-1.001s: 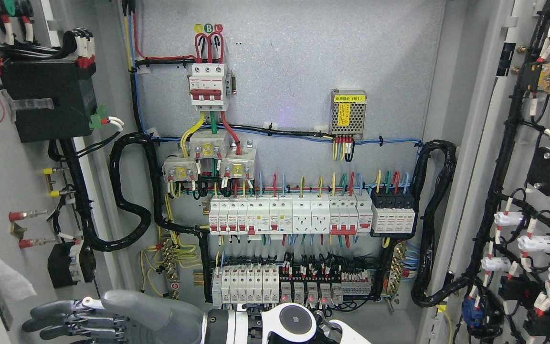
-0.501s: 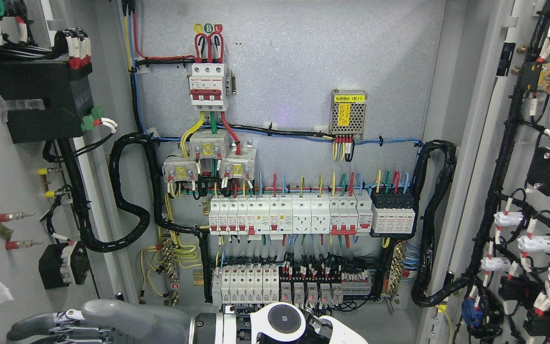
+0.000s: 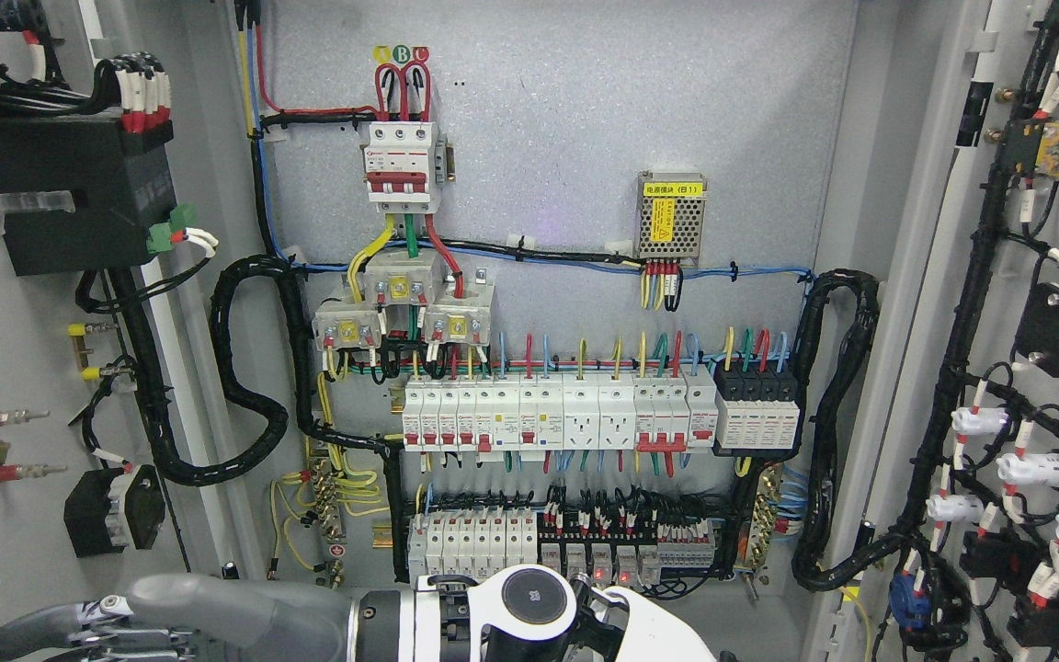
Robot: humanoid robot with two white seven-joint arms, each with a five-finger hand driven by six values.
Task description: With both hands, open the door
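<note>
Looks into a cabinet (image 3: 585, 110) with the left door (image 3: 5, 322) swung wide, its long edge upright, lying just left of the right hand (image 3: 171, 607) that reaches across low down, fingers (image 3: 42, 630) stretched out, loosely apart, gripping nothing, left hand unseen.

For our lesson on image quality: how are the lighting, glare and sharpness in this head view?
Head view: even, bright light; a faint violet glare spot on the back panel; breaker row sharp; the hand at the bottom edge slightly soft.
</note>
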